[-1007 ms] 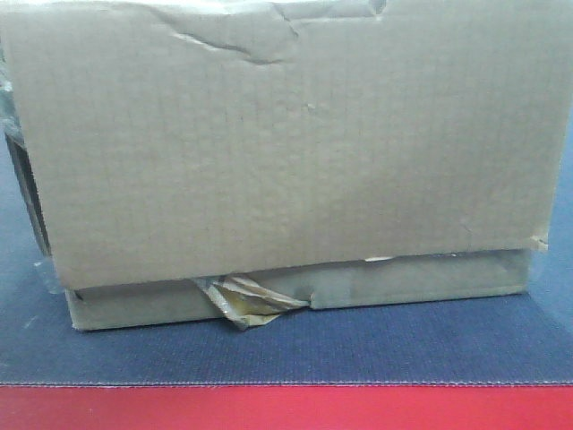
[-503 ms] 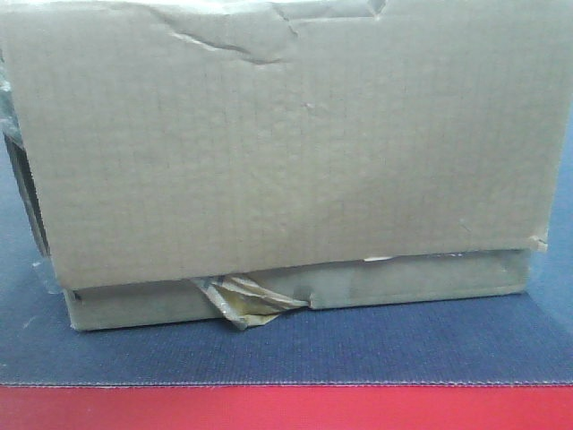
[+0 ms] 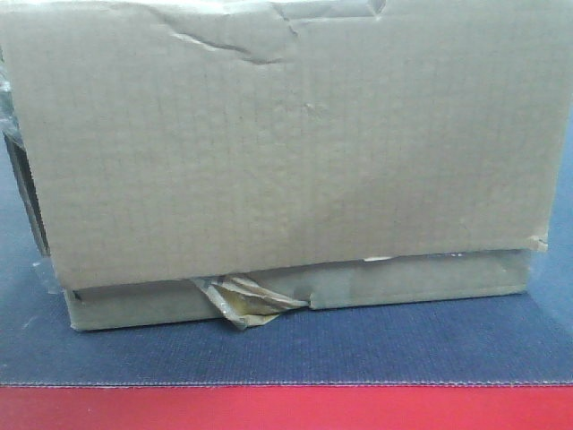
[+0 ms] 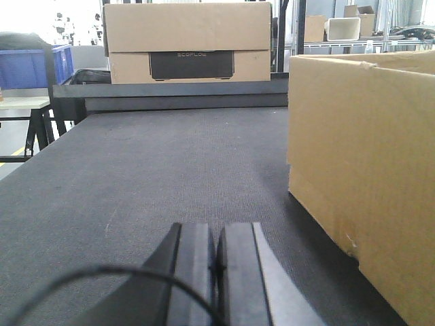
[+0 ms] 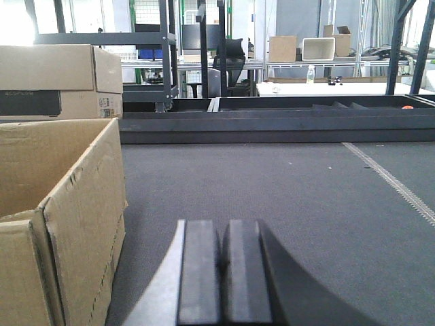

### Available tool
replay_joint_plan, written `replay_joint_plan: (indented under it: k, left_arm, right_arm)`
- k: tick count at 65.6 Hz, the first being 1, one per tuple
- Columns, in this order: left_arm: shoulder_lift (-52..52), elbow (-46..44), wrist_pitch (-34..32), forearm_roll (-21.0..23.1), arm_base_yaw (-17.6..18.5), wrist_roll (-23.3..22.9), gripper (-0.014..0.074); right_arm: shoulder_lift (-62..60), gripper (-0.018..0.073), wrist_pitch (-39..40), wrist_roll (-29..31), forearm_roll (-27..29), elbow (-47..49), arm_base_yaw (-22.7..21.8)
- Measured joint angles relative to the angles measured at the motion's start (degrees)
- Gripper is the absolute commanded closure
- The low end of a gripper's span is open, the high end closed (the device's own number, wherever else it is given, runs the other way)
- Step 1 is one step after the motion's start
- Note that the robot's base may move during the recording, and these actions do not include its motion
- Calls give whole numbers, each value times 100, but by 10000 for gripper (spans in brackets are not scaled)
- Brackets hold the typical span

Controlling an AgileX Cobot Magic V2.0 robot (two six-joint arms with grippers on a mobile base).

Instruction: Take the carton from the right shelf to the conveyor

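Look first at your left gripper (image 4: 216, 261): its two dark pads are pressed flat together with nothing between them, low over the dark woven conveyor belt (image 4: 170, 170). Your right gripper (image 5: 223, 272) is the same, pads closed against each other and holding nothing. The large plain brown corrugated cardboard carton (image 3: 277, 143) sits on that belt between the two grippers, apart from both: in the left wrist view its side wall (image 4: 367, 176) stands just to the right of the closed pads, and in the right wrist view its open corner (image 5: 68, 204) stands just to the left of them. In the front view the carton rests on the blue-grey belt (image 3: 403, 345) just behind the bright red border strip (image 3: 286, 408), with a crease near its top edge and a wad of yellowish clear packing tape (image 3: 240, 300) hanging at its lower seam. The carton's top is open; you can see bare inner wall from the right wrist view, but its floor is hidden, so its contents cannot be told. Beyond the carton, past the belt's far rail, stands a second brown box with a dark label (image 4: 190, 42). The carton's top is cut off in the front view.
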State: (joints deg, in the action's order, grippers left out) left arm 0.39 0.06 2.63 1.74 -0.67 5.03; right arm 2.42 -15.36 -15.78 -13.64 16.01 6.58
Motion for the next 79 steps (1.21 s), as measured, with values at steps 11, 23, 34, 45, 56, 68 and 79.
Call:
replay_joint_plan:
  k: [11, 23, 34, 45, 56, 68, 79]
  left_arm:
    - [0, 0, 0, 0, 0, 0, 596]
    - [0, 0, 0, 0, 0, 0, 596]
    - [0, 0, 0, 0, 0, 0, 596]
    - [0, 0, 0, 0, 0, 0, 596]
    - [0, 0, 0, 0, 0, 0, 596]
    - [-9, 10, 0, 0, 0, 0, 596]
    - [-9, 10, 0, 0, 0, 0, 596]
  right_arm:
    - [0, 628, 32, 0, 0, 0, 0]
    - [0, 628, 151, 1086, 881, -24, -54]
    - [0, 628, 700, 1862, 1682, -343, -472]
    - [0, 628, 993, 1958, 1980, -873, -823]
    - [-157, 628, 1449, 1968, 2036, -1491, -835]
    - [-209, 628, 1470, 1982, 2036, -1601, -835]
    - [-223, 628, 1408, 1982, 2036, -1602, -835]
